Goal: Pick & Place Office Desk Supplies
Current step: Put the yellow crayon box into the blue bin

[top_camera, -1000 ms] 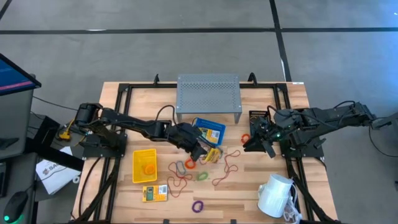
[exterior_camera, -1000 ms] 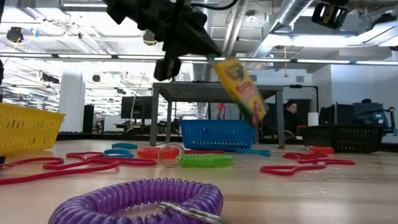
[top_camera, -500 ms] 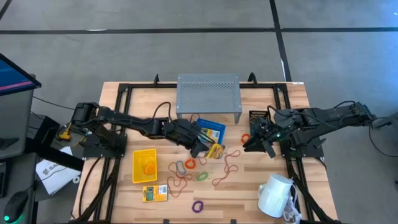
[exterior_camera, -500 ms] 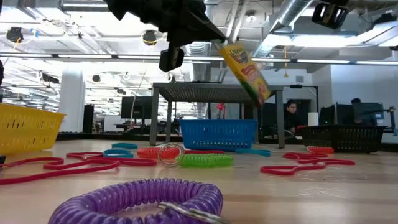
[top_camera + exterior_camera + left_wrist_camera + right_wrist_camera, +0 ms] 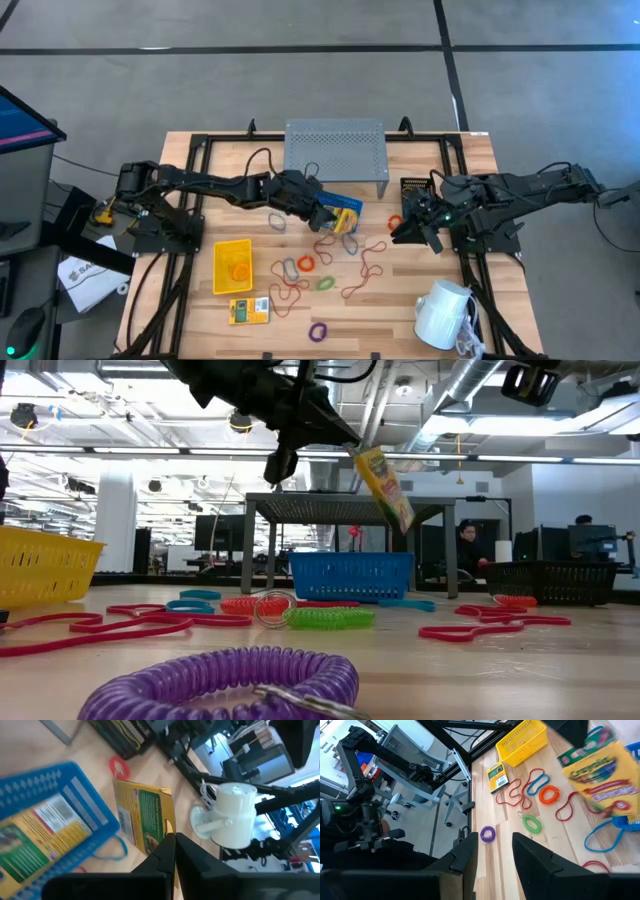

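Overhead, left gripper (image 5: 330, 212) clamps 1 yellow packet (image 5: 385, 488) above the blue bin (image 5: 350, 576); right gripper (image 5: 415, 235) half-open, empty.

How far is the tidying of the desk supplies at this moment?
Done: one packet lies in the blue bin, and an orange thing in the yellow bin. In hand: the left gripper holds a second packet in the air by the blue bin. Left: a packet and many loops on the table. The right gripper waits near the black bin.

Two dark, jointed arms with black cables and dark two-fingered tools.
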